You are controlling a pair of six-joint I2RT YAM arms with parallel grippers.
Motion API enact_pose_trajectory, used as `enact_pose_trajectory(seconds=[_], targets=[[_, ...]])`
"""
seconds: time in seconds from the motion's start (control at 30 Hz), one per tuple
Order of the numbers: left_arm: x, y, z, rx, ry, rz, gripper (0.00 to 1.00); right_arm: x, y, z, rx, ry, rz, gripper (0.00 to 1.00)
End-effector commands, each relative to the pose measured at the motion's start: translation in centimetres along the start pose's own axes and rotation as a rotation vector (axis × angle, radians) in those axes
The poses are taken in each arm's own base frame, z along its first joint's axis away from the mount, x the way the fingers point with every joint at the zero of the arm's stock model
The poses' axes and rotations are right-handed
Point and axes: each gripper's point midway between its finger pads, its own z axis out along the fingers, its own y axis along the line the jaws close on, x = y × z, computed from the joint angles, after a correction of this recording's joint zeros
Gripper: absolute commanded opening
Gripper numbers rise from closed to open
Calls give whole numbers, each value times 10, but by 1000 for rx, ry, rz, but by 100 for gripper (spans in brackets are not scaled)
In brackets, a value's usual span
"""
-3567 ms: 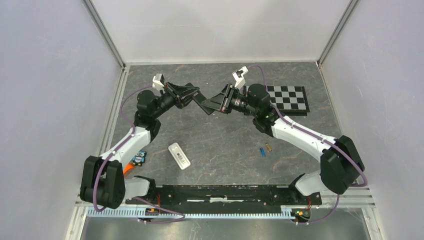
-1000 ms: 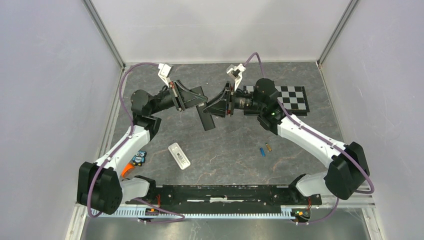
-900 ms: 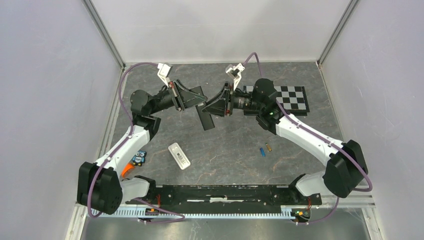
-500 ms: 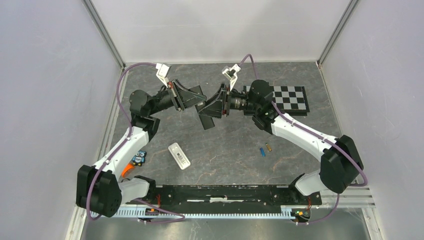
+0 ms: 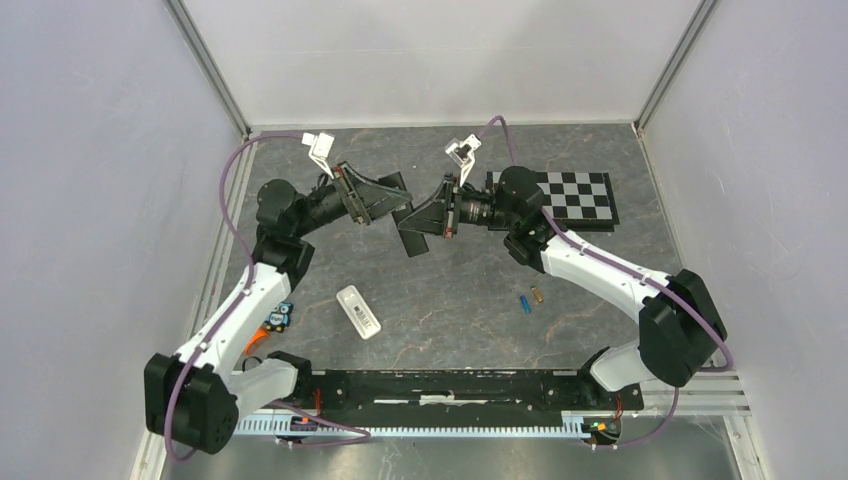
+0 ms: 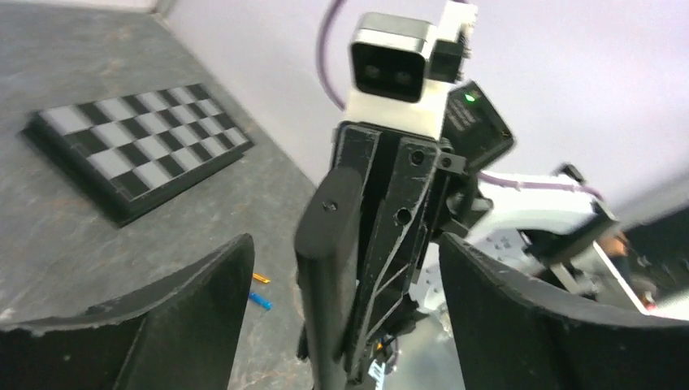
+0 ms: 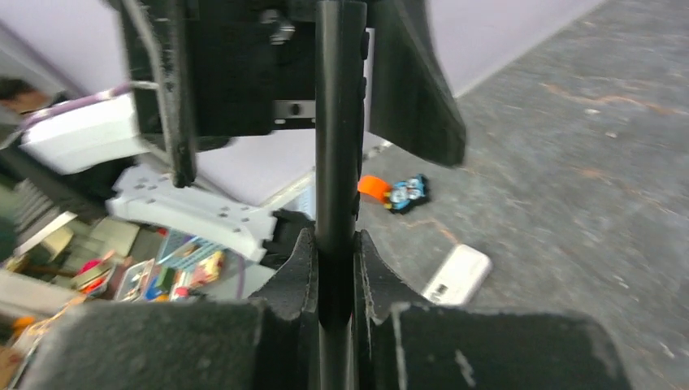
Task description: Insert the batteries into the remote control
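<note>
Hanging mid-air above the desk (image 5: 470,290), the black remote (image 5: 414,228) is carried by one grip only. The right pincer (image 7: 335,252) is clamped on its broad faces, w/ a good part of the body sticking out past the fingers. The left pincer (image 5: 396,203) stands wide open, a finger each side of the remote, not touching it as far as the left wrist view shows. Down on the desk near the right arm lie the batteries: a blue one (image 5: 524,303) and a gold one (image 5: 537,296) just beside it, well apart from the remote.

Risks, as I judge them: long lever + narrow hold = remote may pivot or slip, esp. if a left finger clips it on the way out. A drop from there could land it on the white oblong piece (image 5: 359,311) or knock the batteries, which are round & would roll. Can't tell if the battery bay is open or which way it faces, so a wrong orientation may cost a re-grip.
</note>
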Motion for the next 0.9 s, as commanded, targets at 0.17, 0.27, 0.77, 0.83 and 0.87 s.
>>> enact_pose_trajectory(seconds=[0.17,0.27,0.77,0.83,0.87], targets=[[19,157,-126,-1058,-166,103,100,41,-158,-69,871,112,-170,0],[38,177,-171,-1318,-182,-9,100,60,-199,-114,1160,205,-230,0],[131,204,-234,-1659,154,-209,100,112,-275,-154,1546,521,-317,0],[136,206,-236,-1670,157,-224,100,119,-278,-155,1554,553,-318,3],[138,206,-236,-1672,158,-229,100,123,-279,-154,1550,566,-313,7]])
